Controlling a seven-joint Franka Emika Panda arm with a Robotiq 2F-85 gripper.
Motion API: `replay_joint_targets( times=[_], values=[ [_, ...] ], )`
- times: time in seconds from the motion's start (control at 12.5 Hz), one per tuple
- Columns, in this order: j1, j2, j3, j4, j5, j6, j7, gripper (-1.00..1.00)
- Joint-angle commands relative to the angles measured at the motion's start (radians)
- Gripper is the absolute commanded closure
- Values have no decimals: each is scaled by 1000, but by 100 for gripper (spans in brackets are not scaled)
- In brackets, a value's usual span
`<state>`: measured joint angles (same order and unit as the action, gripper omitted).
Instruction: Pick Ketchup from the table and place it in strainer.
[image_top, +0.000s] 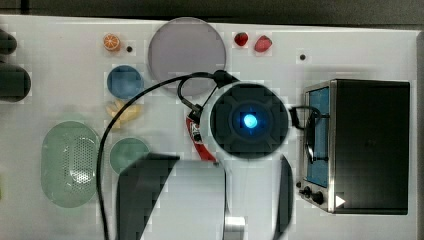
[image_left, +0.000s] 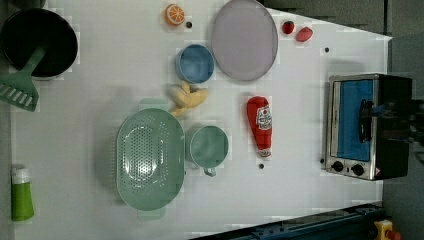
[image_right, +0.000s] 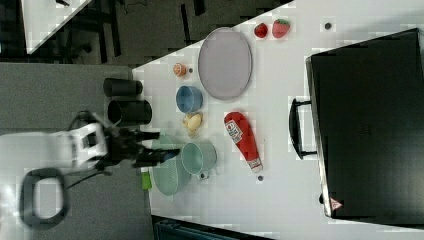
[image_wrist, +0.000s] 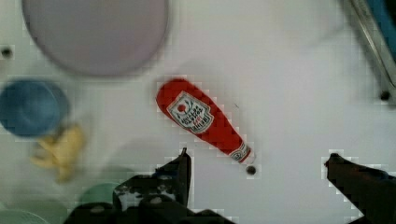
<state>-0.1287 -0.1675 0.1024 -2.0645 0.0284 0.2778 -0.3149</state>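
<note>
The ketchup (image_left: 260, 126) is a red squeeze bottle lying flat on the white table between the small green cup and the toaster oven. In the wrist view the ketchup (image_wrist: 203, 119) lies below my gripper (image_wrist: 259, 161), its white cap pointing toward the gap between the fingers. The gripper is open wide and holds nothing. In the right view the gripper (image_right: 160, 144) hangs high above the table. In the top view the arm covers most of the ketchup (image_top: 192, 131). The pale green strainer (image_left: 150, 159) stands empty at the left view's lower left, past the cup; the top view shows the strainer (image_top: 70, 164) too.
A grey plate (image_left: 244, 39), a blue bowl (image_left: 195, 63) and a banana (image_left: 187, 97) lie beyond the ketchup. A green cup (image_left: 209, 146) stands between the ketchup and the strainer. A toaster oven (image_left: 367, 125) stands on the left view's right. Strawberries (image_left: 304, 34) and a black pot (image_left: 40, 42) sit at the edges.
</note>
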Motion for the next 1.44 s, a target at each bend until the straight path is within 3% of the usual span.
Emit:
replay_joint_targets(
  times=[0.08, 0.56, 0.88, 1.44],
  values=[
    [2, 79, 32, -68, 3, 79, -339, -100],
    [2, 175, 48, -237, 2, 393, -694, -100],
    [4, 268, 49, -321, -13, 590, -715, -100],
    [4, 466, 44, -337, -38, 807, -702, -100]
  ],
)
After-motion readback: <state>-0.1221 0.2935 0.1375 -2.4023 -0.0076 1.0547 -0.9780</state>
